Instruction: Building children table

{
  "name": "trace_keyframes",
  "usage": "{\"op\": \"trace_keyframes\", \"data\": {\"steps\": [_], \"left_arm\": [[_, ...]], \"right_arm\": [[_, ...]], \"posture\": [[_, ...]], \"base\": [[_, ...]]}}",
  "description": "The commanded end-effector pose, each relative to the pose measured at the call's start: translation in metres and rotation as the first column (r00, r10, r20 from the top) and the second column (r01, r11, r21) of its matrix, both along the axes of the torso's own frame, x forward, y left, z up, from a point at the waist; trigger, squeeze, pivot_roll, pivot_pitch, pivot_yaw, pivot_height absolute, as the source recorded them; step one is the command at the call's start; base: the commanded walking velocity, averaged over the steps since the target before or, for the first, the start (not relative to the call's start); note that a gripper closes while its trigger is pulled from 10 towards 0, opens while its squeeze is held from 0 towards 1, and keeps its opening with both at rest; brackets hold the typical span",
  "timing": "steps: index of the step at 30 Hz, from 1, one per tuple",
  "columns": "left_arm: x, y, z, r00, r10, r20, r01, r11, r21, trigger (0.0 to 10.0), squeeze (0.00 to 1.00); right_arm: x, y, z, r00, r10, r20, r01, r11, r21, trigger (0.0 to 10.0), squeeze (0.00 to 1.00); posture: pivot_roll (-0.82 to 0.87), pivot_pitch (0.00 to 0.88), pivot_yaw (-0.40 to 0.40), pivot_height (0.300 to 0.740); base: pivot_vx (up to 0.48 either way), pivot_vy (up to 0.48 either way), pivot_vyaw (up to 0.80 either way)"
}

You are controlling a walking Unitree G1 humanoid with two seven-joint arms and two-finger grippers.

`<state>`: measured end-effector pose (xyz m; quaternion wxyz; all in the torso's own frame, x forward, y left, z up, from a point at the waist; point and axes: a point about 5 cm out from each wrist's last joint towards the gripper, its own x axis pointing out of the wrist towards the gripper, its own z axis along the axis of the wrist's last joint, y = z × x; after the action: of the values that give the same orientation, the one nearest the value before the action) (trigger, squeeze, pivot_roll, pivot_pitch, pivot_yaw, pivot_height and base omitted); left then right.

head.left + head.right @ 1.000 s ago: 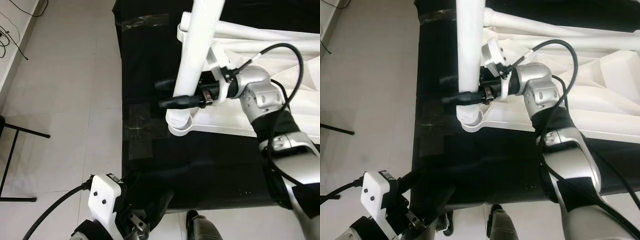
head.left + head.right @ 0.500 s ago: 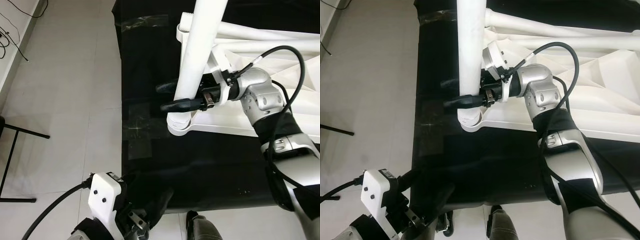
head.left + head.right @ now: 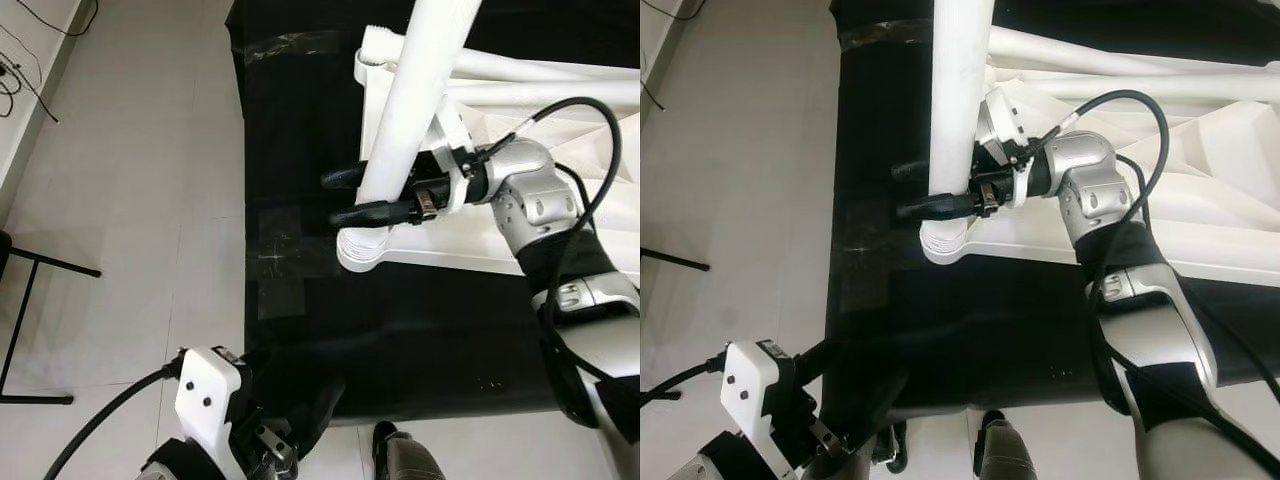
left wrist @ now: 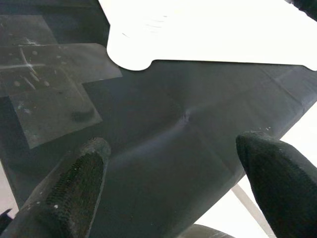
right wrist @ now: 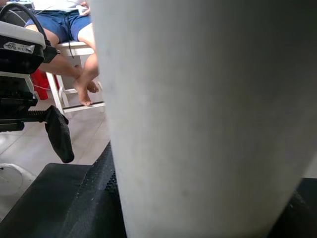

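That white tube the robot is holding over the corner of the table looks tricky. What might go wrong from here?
The right pincer grips the white leg low down, with most of the leg's length above it, so the leg may tip or twist in the grasp. Its threaded end sits at the corner socket of the white tabletop; if it leans, it may cross-thread or pop out. The left pincer hovers open over the black cloth, bracing nothing, so the tabletop may slide.

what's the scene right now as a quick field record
right hand: shut on white table leg, its threaded end at the corner socket
tabletop: white, upside down on black mat
left hand: open, low over the mat's near edge
background: seated person
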<state>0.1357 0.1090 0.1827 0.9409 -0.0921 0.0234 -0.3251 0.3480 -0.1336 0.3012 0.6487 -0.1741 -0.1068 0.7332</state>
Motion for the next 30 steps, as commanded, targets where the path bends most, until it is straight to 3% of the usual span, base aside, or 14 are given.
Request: {"op": "trace_keyframes", "data": {"steps": [1, 5, 12, 21, 23, 27, 30], "left_arm": [[-0.005, 0.000, -0.005, 0.999, -0.028, -0.041, 0.028, 1.000, 0.009, 10.0, 0.00], [-0.006, 0.000, -0.005, 0.999, -0.029, -0.042, 0.029, 1.000, 0.008, 10.0, 0.00], [-0.007, -0.001, -0.005, 0.999, -0.031, -0.044, 0.031, 0.999, 0.007, 10.0, 0.00], [-0.007, -0.001, -0.004, 0.999, -0.031, -0.041, 0.031, 1.000, 0.004, 10.0, 0.00], [-0.006, -0.001, -0.004, 0.999, -0.033, -0.040, 0.033, 0.999, 0.003, 10.0, 0.00], [-0.005, -0.002, -0.004, 0.999, -0.035, -0.036, 0.035, 0.999, -0.001, 10.0, 0.00], [-0.004, -0.002, -0.003, 0.999, -0.034, -0.034, 0.034, 0.999, -0.002, 10.0, 0.00]], "right_arm": [[-0.003, 0.001, -0.022, 0.998, 0.020, -0.066, -0.025, 0.997, -0.075, 10.0, 0.00], [-0.005, 0.004, -0.025, 0.997, 0.035, -0.067, -0.041, 0.995, -0.091, 10.0, 0.00], [-0.015, 0.024, -0.044, 0.991, 0.108, -0.073, -0.118, 0.982, -0.145, 10.0, 0.00], [-0.017, 0.028, -0.056, 0.994, 0.070, -0.082, -0.084, 0.981, -0.174, 10.0, 0.00], [-0.016, 0.027, -0.056, 0.995, 0.053, -0.087, -0.067, 0.984, -0.167, 10.0, 0.00], [-0.002, 0.028, -0.052, 0.987, -0.116, -0.112, 0.104, 0.989, -0.108, 10.0, 0.00], [0.002, 0.029, -0.052, 0.975, -0.174, -0.140, 0.163, 0.983, -0.082, 10.0, 0.00]], "posture": [[0.14, 0.357, 0.024, 0.740], [0.14, 0.357, 0.024, 0.740], [0.14, 0.348, 0.019, 0.740], [0.14, 0.345, 0.019, 0.740], [0.13, 0.343, 0.021, 0.740], [0.13, 0.344, 0.021, 0.740], [0.12, 0.348, 0.020, 0.740]], "base": [[0.000, 0.000, 0.00], [0.000, 0.000, 0.00], [0.000, 0.000, 0.00], [0.000, 0.000, 0.00], [0.000, 0.000, 0.00], [0.000, 0.000, 0.00], [0.000, 0.000, 0.00]]}}
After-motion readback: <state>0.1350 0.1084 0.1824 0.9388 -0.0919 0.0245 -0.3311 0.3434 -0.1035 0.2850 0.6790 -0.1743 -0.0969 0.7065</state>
